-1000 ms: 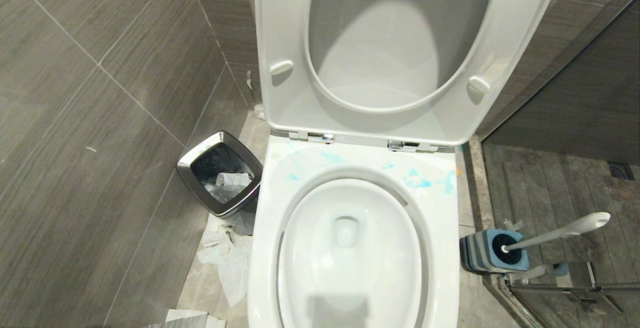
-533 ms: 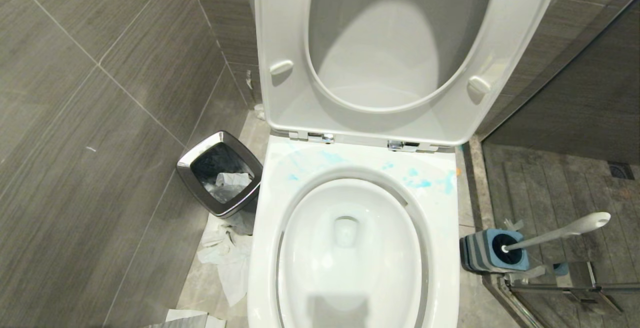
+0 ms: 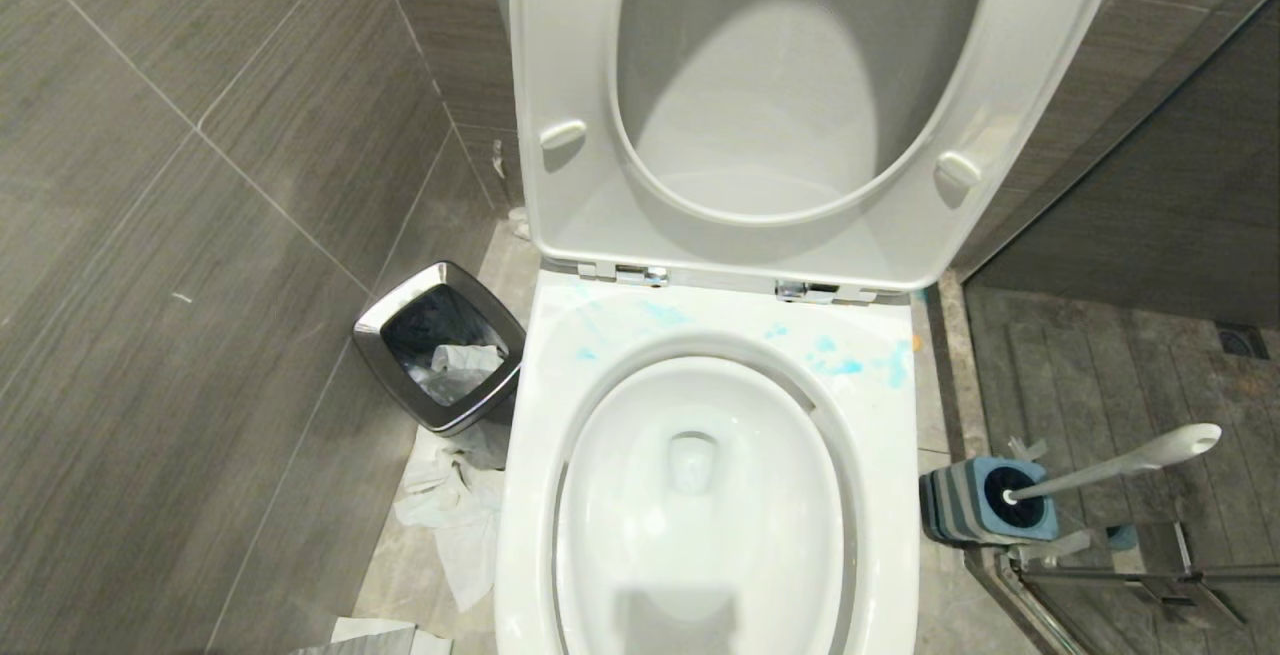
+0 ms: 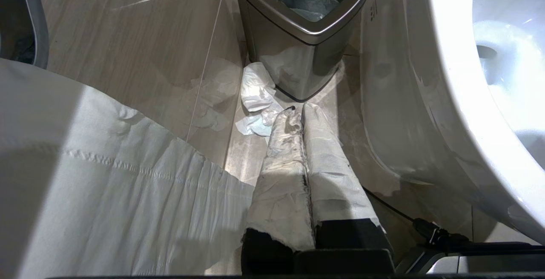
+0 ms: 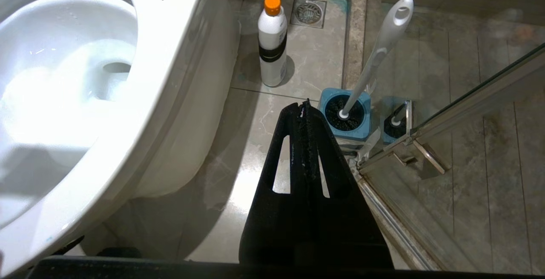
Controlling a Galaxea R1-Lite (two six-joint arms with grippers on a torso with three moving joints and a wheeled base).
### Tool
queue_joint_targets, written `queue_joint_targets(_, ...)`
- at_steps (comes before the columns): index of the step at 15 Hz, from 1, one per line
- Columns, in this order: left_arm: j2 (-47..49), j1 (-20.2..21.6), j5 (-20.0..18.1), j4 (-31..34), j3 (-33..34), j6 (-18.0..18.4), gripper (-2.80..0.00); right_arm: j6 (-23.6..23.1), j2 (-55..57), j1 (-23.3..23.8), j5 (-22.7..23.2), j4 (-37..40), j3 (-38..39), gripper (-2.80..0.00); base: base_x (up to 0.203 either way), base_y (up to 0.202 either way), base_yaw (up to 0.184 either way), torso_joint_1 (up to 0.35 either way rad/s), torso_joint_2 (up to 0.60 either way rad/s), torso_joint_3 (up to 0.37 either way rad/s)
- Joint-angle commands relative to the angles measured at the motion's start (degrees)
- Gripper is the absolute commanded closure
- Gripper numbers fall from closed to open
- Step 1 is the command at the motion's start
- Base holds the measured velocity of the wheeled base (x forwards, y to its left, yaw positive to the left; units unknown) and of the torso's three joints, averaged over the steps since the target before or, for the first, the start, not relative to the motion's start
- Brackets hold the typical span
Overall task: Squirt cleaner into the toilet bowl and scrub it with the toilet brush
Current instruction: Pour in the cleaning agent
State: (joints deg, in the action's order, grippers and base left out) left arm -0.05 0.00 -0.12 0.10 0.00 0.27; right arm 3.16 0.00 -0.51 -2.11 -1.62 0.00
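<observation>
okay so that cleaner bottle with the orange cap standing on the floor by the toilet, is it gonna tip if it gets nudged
Probably: the cleaner stands upright, tall and slim on a narrow base. Its smooth plastic may be slippery in a claw. How full or heavy it is cannot be seen.

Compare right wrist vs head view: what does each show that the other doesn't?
Right wrist only: the cleaner upright on the floor beside the toilet, a floor drain behind it, and the shut right gripper.
Head only: the trash bin, crumpled paper on the floor, the raised seat.
Both: the toilet bowl, the toilet brush in its holder.
</observation>
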Motion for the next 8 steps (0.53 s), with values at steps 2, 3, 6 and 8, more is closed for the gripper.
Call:
queue_joint_targets(2,0.0,0.0,0.0,0.0,0.1,0.0,0.00,0.0,0.0,0.0,0.0,0.0,0.7,0.00,0.000,0.000,0.000,0.000,0.00,0.000)
queue_joint_targets(3,0.0,0.0,0.0,0.0,0.1,0.0,0.00,0.0,0.0,0.0,0.0,0.0,0.7,0.00,0.000,0.000,0.000,0.000,0.00,0.000)
queue_joint_targets(6,0.0,0.0,0.0,0.0,0.1,0.0,0.00,0.0,0.0,0.0,0.0,0.0,0.7,0.00,0.000,0.000,0.000,0.000,0.00,0.000)
queue_joint_targets(8,0.0,0.0,0.0,0.0,0.1,0.0,0.00,0.0,0.0,0.0,0.0,0.0,0.7,0.00,0.000,0.000,0.000,0.000,0.00,0.000)
